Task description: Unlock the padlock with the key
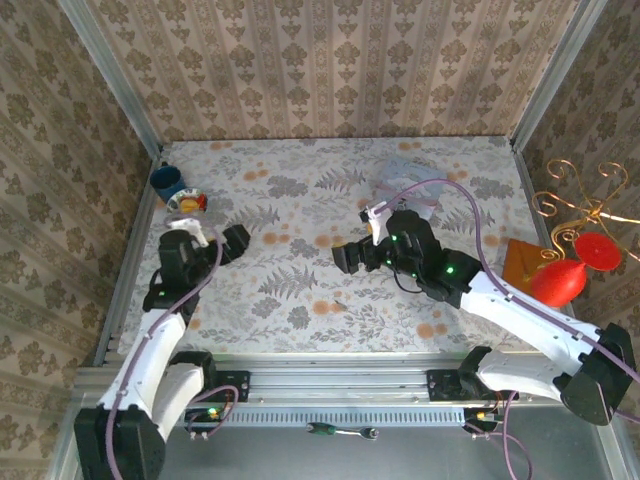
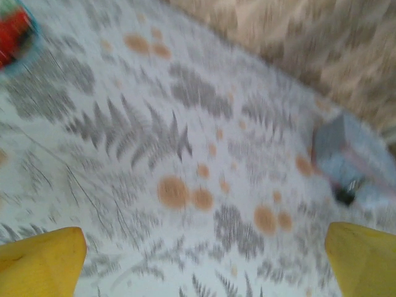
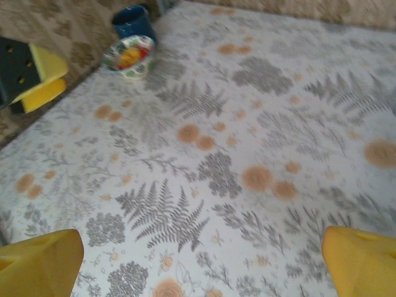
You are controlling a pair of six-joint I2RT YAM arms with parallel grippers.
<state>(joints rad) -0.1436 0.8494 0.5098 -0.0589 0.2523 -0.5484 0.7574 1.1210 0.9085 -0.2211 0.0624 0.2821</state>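
At the right edge of the left wrist view, about mid-height, the padlock (image 2: 344,197) is seen as a small dark lump with a silvery glint above it. It lies on the worktop (image 2: 154,124) just against the lower corner of the clear box (image 2: 356,158). The picture is blurred, so its long axis and the way its shackle faces cannot be told.

The left gripper (image 2: 203,250) is turned toward that side. Its yellow fingers (image 2: 40,263) are spread wide at the lower corners of the frame, and nothing is held between them. The padlock lies well ahead of them and off to the right, outside the lane between the two tips.

In the top view the box is found right of centre in the upper half. The right gripper (image 1: 347,258) is placed nearer to it than the left one, yet it is aimed toward the left of the frame, away from the box. Its own wrist view bears this out: a bowl (image 3: 129,57) and a blue mug (image 3: 133,21) are seen at the upper left, and the fingers there are likewise parted and empty.

Nearness is judged to favour the right arm and heading the left. Whichever is used, a turn toward the box corner is called for first.
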